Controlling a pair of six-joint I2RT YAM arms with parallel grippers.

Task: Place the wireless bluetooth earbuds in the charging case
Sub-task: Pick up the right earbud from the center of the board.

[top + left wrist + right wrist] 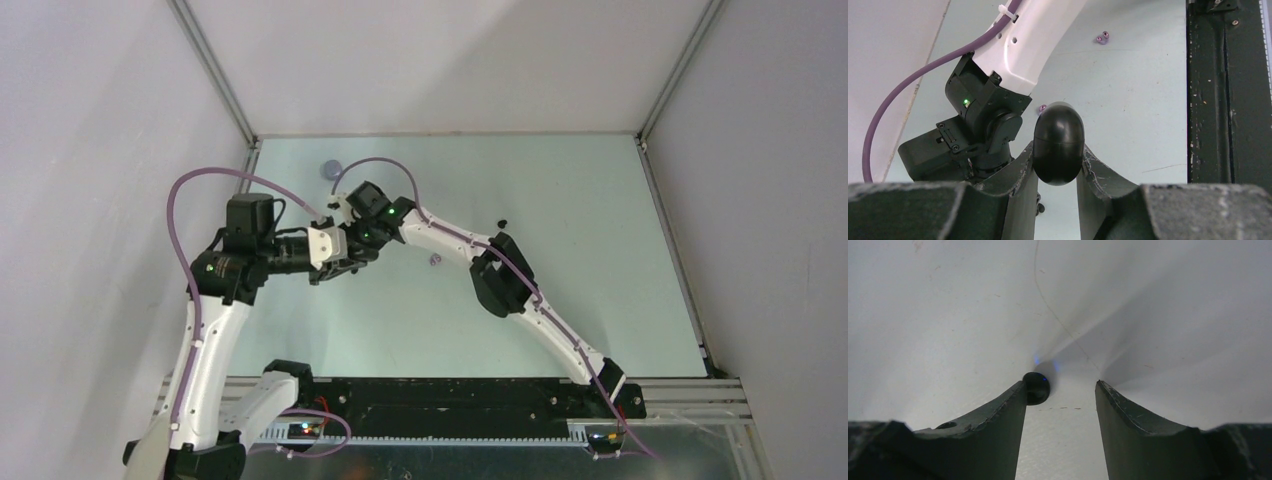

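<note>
My left gripper (1058, 150) is shut on the black egg-shaped charging case (1058, 142), held above the table with a seam round its middle. In the right wrist view my right gripper (1060, 385) is open just above the table. A glossy black earbud (1036, 388) with a small blue light lies against the tip of its left finger (1015, 400); the other finger stands apart from it. Pale lilac earbuds (1102, 38) lie further off on the table, seen from above as a lilac spot (433, 261). Another black earbud (503, 222) lies by the right arm.
A round lilac object (330, 169) sits near the back left of the pale green table (580, 290). A small lilac piece (1042, 107) peeks out behind the case. The two wrists crowd together left of centre. Grey walls close three sides.
</note>
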